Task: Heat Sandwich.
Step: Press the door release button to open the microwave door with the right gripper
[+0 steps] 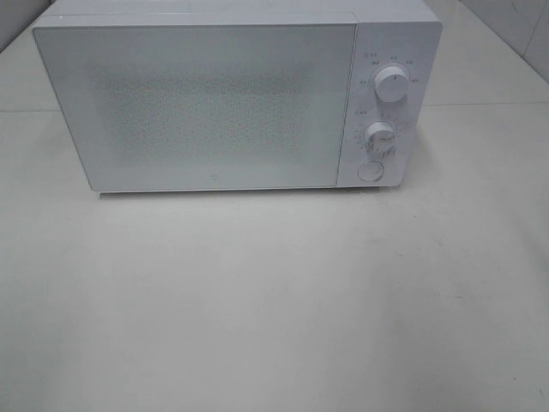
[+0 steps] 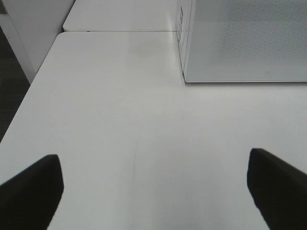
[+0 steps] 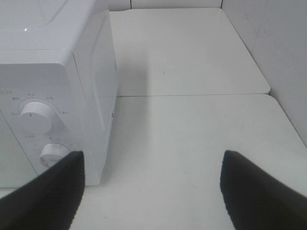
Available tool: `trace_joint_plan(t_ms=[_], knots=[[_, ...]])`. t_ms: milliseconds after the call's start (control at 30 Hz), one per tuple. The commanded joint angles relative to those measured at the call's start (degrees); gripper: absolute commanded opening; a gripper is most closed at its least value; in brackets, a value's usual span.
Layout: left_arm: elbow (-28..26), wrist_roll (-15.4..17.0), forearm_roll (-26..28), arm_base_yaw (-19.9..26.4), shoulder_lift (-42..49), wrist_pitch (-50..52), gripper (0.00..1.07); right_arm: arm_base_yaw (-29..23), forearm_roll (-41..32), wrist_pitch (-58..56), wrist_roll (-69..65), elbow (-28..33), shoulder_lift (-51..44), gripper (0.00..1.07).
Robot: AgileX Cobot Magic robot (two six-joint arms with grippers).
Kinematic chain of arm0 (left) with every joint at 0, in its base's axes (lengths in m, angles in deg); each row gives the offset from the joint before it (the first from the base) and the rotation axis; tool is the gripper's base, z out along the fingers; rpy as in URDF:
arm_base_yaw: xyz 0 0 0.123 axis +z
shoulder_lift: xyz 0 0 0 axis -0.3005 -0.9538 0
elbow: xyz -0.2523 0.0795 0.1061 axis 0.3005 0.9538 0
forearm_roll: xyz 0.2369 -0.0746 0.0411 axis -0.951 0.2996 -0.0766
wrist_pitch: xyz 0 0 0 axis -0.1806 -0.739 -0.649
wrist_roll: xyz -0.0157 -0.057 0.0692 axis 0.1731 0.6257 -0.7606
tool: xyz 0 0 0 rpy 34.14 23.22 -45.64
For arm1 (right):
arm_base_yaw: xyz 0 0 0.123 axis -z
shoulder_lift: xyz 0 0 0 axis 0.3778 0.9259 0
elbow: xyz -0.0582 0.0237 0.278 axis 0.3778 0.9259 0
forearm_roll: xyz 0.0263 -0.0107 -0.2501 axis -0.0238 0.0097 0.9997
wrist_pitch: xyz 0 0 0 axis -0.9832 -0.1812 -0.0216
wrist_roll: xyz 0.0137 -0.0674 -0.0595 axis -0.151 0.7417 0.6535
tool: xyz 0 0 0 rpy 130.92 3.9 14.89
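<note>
Our left gripper (image 2: pixel 153 165) stands wide. Its two black, matte, wedge-shaped fingers (image 2: pixel 31 191) sit far apart and grip nothing, with only bare table between them. Our right gripper (image 3: pixel 149 165) is spread wide as well. Its dark fingers (image 3: pixel 261 196) show a faint diagonal grain, and nothing lies between them either.

Ahead of the left gripper the table (image 2: pixel 110 110) is a smooth, off-white sheet with a thin curved scratch. One edge of it rounds off at a corner, and dark floor (image 2: pixel 9 81) shows past it. A narrow seam (image 2: pixel 120 31) parts this table from a second one behind. The right gripper has an open run of tabletop ahead of it, bounded by a pale wall (image 3: pixel 283 48) on one side and the flank of the microwave (image 1: pixel 214 103) on the other.

The microwave is a white, glossy box with softly rounded corners, standing at the far part of the table. A broad stretch of tabletop lies open in front of it. Its door (image 1: pixel 197 107) is shut and flush, a flat panel with a fine grey speckle across the middle. Beside the door, two round ribbed knobs, the upper (image 1: pixel 393 87) above the lower (image 1: pixel 378 135), sit over a round button (image 1: pixel 371 171). Both grippers are well apart from the box.

We cannot tell where the sandwich is. No view shows it, and the speckled door hides whatever lies behind it.
</note>
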Motion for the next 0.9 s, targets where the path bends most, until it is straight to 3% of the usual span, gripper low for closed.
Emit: trace_joint_plan(t_ms=[33,467,700,900], knots=[[0.17,0.4,0.46,0.17,1.26,0.29,0.98,0.34,0.06,5.44,-0.4,-0.17,2.75,0.76],[0.17,0.4,0.46,0.17,1.26,0.29,0.98,0.29,-0.34,34.15,1.15,8.77,11.8,0.76],[0.17,0.4,0.46,0.17,1.26,0.29,0.98,0.23,-3.5,43.72,5.21,12.32,17.13,0.76],[0.17,0.4,0.46,0.17,1.26,0.29,0.98,-7.85,-13.24,51.11,13.52,15.3,23.26,0.76]])
